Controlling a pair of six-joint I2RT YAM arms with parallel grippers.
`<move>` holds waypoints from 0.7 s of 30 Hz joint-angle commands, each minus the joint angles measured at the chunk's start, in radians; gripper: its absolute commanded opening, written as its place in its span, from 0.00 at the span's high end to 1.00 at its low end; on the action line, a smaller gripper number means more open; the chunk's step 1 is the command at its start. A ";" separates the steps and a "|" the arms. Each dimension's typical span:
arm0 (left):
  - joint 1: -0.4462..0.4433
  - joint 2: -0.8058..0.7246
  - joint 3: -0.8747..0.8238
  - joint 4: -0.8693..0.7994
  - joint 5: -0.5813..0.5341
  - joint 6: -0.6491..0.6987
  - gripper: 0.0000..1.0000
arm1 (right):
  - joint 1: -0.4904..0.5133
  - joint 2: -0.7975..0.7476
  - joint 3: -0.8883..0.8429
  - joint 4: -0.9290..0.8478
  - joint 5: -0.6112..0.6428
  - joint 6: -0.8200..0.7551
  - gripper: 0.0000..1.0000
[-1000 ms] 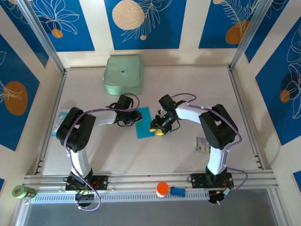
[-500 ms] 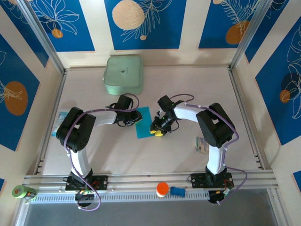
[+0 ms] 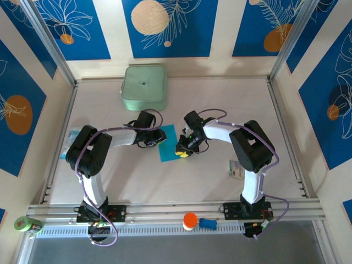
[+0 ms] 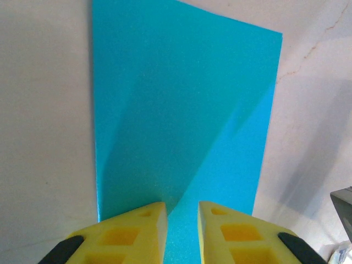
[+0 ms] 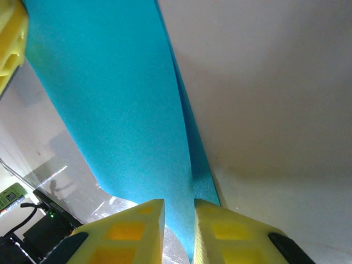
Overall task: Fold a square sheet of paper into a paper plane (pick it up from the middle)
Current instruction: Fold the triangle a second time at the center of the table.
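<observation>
The square sheet of paper (image 3: 168, 143) is cyan and lies mid-table between my two grippers. My left gripper (image 3: 160, 136) stands at its left edge. In the left wrist view the sheet (image 4: 181, 110) lies flat, and the left gripper (image 4: 182, 231) is over its near edge, jaws a narrow gap apart with paper showing beneath. My right gripper (image 3: 182, 151) is at the sheet's right edge. In the right wrist view the paper (image 5: 110, 99) curves up off the table and runs in between the right gripper's (image 5: 179, 231) yellow fingers, which close on it.
A pale green box (image 3: 144, 88) stands at the back, left of centre. Small printed packets lie at the right (image 3: 236, 168) and far left (image 3: 71, 137). An orange-capped item (image 3: 190, 221) and a green roll (image 3: 26, 224) sit on the front rail.
The right gripper's jaws have narrowed onto the paper's right edge and shifted slightly left. The left arm has not moved.
</observation>
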 commanded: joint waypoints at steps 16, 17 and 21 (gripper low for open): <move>0.044 -0.047 0.074 -0.097 0.047 0.073 0.71 | -0.033 -0.076 -0.028 -0.067 0.027 0.015 1.00; 0.046 -0.035 0.070 -0.086 0.059 0.070 0.71 | -0.032 -0.078 -0.029 -0.064 0.023 0.018 1.00; 0.048 0.019 0.092 -0.096 0.091 0.085 0.74 | -0.025 -0.080 -0.024 -0.049 0.014 0.024 1.00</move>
